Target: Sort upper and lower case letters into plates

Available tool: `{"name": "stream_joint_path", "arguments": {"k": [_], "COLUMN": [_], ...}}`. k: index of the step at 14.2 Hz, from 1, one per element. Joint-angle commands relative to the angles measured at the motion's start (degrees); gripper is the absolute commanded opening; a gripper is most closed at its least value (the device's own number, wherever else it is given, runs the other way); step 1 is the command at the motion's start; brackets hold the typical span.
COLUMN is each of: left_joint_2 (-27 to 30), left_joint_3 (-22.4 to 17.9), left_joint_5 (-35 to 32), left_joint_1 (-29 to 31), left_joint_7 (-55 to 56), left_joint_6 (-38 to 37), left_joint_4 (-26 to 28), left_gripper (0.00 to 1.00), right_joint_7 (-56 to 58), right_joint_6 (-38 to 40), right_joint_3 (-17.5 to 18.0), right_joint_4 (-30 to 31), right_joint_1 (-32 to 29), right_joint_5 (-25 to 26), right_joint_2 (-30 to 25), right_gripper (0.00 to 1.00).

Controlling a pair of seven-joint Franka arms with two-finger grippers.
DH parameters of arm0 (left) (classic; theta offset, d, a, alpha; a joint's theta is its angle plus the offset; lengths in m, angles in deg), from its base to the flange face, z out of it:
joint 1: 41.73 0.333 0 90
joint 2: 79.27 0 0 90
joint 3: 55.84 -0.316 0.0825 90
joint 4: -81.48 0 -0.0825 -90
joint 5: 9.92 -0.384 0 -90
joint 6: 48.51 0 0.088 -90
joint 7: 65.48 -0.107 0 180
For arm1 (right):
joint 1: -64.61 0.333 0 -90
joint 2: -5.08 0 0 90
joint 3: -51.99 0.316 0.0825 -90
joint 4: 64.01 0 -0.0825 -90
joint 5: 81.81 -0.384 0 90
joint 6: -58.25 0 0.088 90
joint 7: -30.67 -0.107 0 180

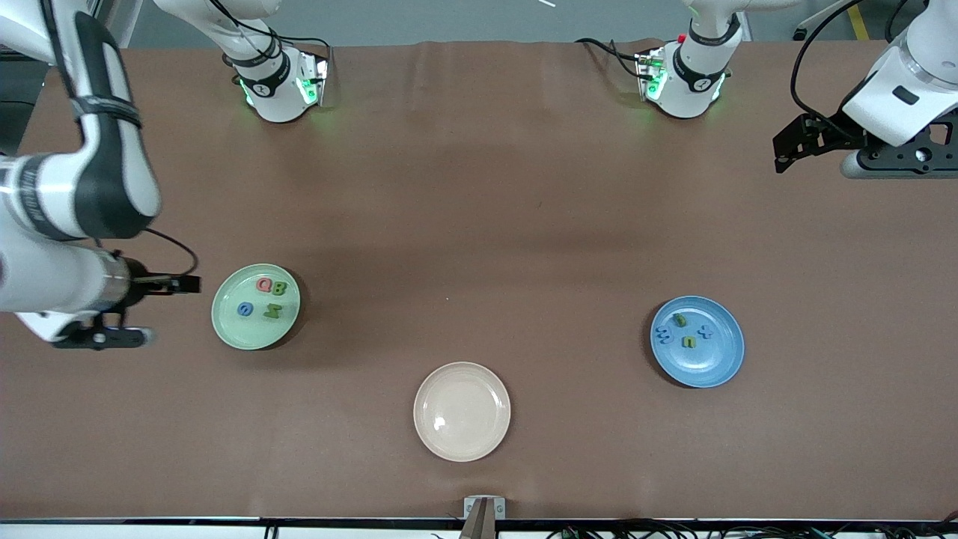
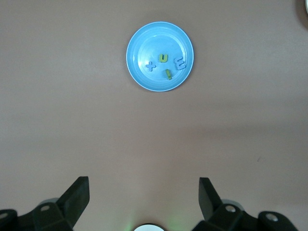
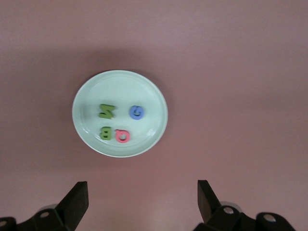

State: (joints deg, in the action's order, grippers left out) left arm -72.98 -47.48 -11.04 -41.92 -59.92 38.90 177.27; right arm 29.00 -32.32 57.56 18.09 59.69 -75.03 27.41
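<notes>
Now four letters are held in the green plate [image 1: 255, 306] at 9 o'clock and four in the blue plate [image 1: 697, 341] at 3 o'clock. Both the left gripper [image 2: 143, 192] and right gripper [image 3: 142, 195] are spread wide, nothing held. A plate could be bumped if an arm is dropped low.

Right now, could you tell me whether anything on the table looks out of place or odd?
Nothing stands out. Four letters lie inside the green plate, four inside the blue plate, none on the cloth. The cream plate sits empty. The left tool and right tool are open, holding nothing.
</notes>
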Motion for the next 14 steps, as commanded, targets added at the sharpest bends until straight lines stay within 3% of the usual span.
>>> {"name": "stream_joint_path", "arguments": {"k": [1,6,14], "left_joint_2": [0.56,0.29,-1.03], "left_joint_3": [0.08,1.04,1.49], "left_joint_5": [0.95,0.77,0.68], "left_joint_1": [-0.25,-0.34,0.1], "left_joint_7": [0.15,0.15,-0.02], "left_joint_6": [-0.14,-0.14,-0.14], "left_joint_4": [0.01,-0.08,-1.57], "left_gripper": [1.0,1.0,1.0], "right_joint_7": [0.26,0.35,0.35], "right_joint_6": [1.19,7.24,11.56], "right_joint_3": [0.93,0.85,0.85], "right_joint_4": [-0.27,-9.41,-9.25], "right_joint_1": [-0.88,-0.53,-0.88], "right_joint_5": [-0.89,-0.01,-2.98], "right_joint_2": [-2.82,-2.64,-4.22], "right_gripper": [1.0,1.0,1.0]}}
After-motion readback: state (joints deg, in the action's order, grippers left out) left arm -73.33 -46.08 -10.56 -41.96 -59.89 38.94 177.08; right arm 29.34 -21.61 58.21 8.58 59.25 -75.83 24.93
